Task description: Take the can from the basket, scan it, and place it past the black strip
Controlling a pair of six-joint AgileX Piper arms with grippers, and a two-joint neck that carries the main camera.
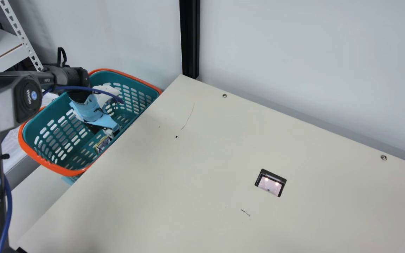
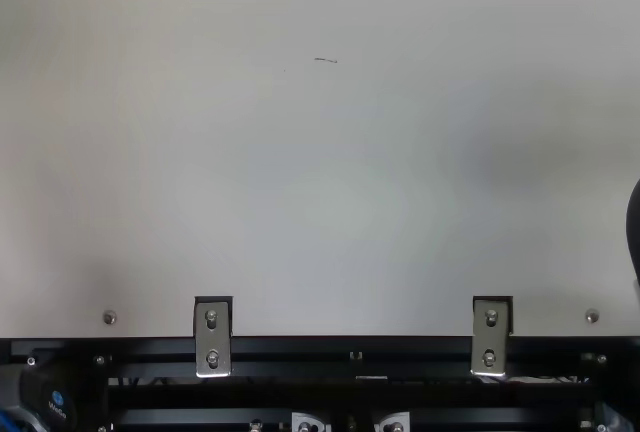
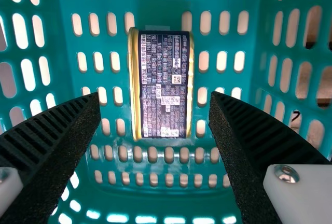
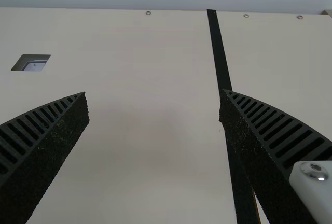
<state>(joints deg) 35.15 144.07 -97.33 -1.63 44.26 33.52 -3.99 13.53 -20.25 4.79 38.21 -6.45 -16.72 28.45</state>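
Note:
My left gripper (image 1: 113, 133) reaches down inside the teal basket (image 1: 62, 130), close to the can (image 1: 102, 143) on its floor. In the left wrist view the can (image 3: 163, 85), dark with printed labels and gold rims, lies on its side on the basket floor (image 3: 238, 112); my left gripper (image 3: 154, 99) is open, a finger to each side, nothing held. A scanner window (image 1: 270, 183) is set in the table. The right wrist view has my right gripper (image 4: 154, 97) open and empty above the table, with the black strip (image 4: 220, 53) running behind its one finger.
The cream table (image 1: 188, 168) stands beside the basket, which has an orange rim. A black post (image 1: 190, 38) rises at the table's back corner against the wall. White shelving (image 1: 2, 52) stands at the far left. Metal brackets (image 2: 212, 337) line the table's front edge.

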